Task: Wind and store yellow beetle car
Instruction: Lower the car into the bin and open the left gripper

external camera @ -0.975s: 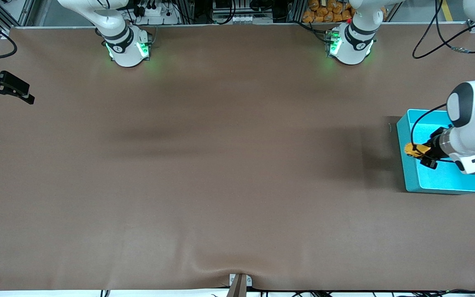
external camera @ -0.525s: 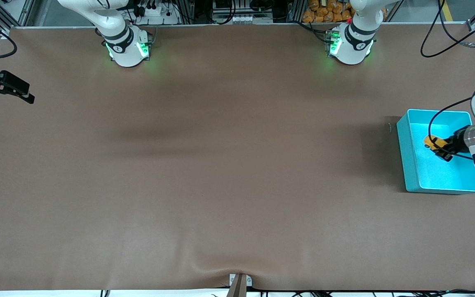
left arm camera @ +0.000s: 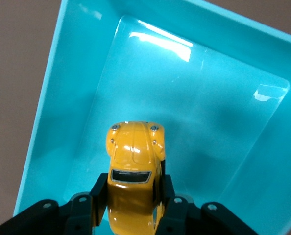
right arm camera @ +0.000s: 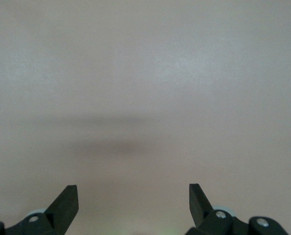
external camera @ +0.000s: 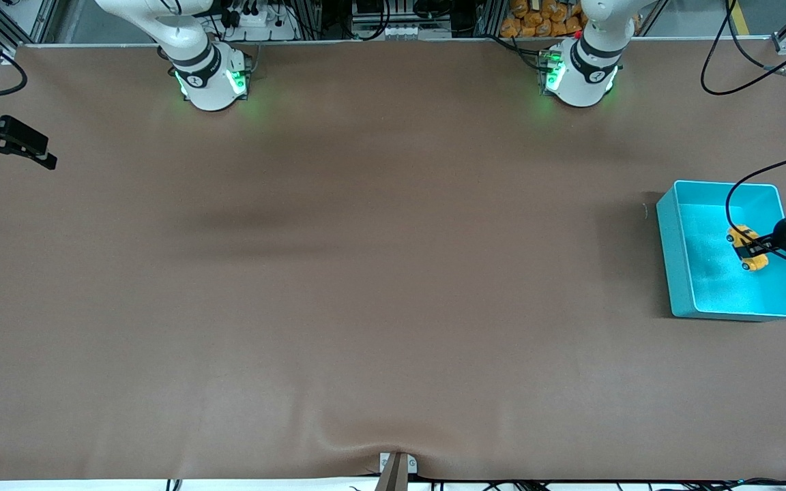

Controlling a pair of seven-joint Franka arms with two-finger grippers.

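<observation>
Holding the yellow beetle car (left arm camera: 133, 178), left gripper (left arm camera: 133, 196) hangs inside teal bin (external camera: 671, 252).

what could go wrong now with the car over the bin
The left gripper grips the yellow beetle car over the teal bin. If released from above the floor, the car may bounce or roll on its wheels. The right gripper waits open over bare table.

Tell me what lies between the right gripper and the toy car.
Only bare brown table in the front view; the toy car sits in the left gripper over the teal bin.
</observation>
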